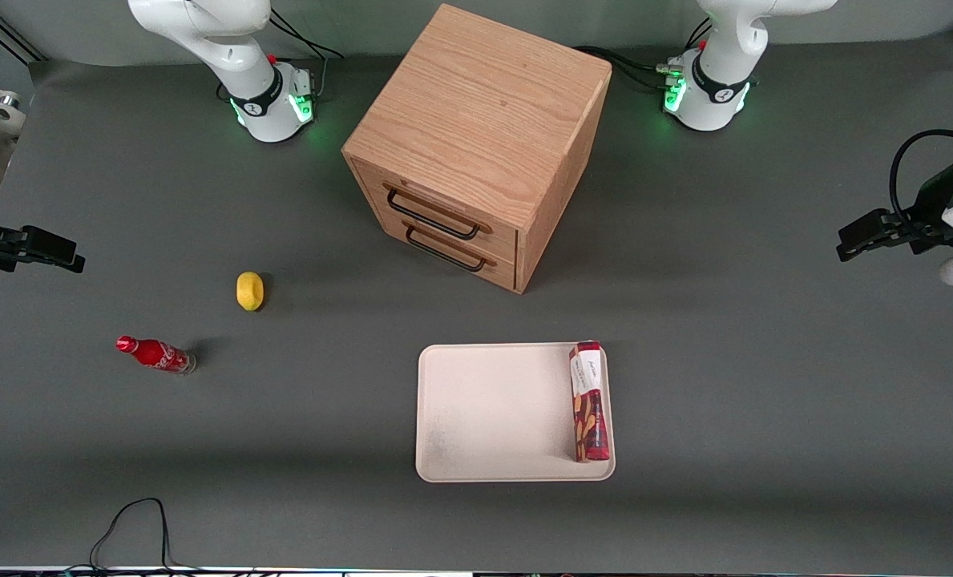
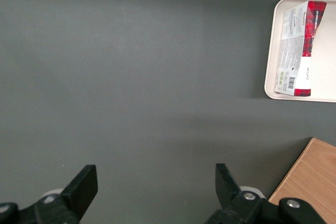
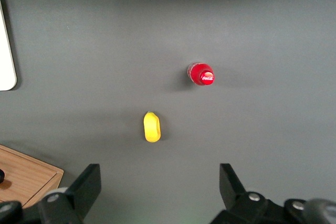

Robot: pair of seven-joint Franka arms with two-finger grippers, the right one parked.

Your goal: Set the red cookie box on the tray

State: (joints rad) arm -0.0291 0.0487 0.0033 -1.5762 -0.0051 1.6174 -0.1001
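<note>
The red cookie box (image 1: 589,401) stands on its long narrow side on the cream-white tray (image 1: 492,409), along the tray's short edge toward the working arm's end of the table. It also shows in the left wrist view (image 2: 299,51), narrow red plaid side up, resting on the tray (image 2: 326,72). My left gripper (image 1: 847,243) is open and empty. It hovers above bare table toward the working arm's end, well apart from the tray and farther from the front camera than it. In the left wrist view the gripper (image 2: 156,174) has only grey table between its fingers.
A wooden two-drawer cabinet (image 1: 476,152) stands farther from the front camera than the tray; its corner shows in the left wrist view (image 2: 310,182). A yellow lemon (image 1: 249,290) and a small red soda bottle (image 1: 155,353) lie toward the parked arm's end.
</note>
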